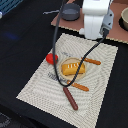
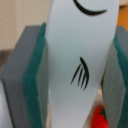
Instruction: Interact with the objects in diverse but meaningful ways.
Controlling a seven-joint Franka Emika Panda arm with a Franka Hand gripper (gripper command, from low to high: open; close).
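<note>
My hand (image 2: 77,70) clamps the white fish piece (image 2: 80,60) between both pads (image 2: 36,75). Tomato (image 1: 51,58) on mat (image 1: 35,85); bread loaf (image 1: 73,68) on plate (image 1: 64,62).

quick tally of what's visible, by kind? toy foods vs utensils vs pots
Toy foods: 4 (red tomato, yellow bread loaf, brown sausage stick, white fish piece clamped in the pincer)
Orange-handled utensils: 2 ()
Pots or bowls: 2 (dark pot, bowl at the edge)
Total: 8
</note>
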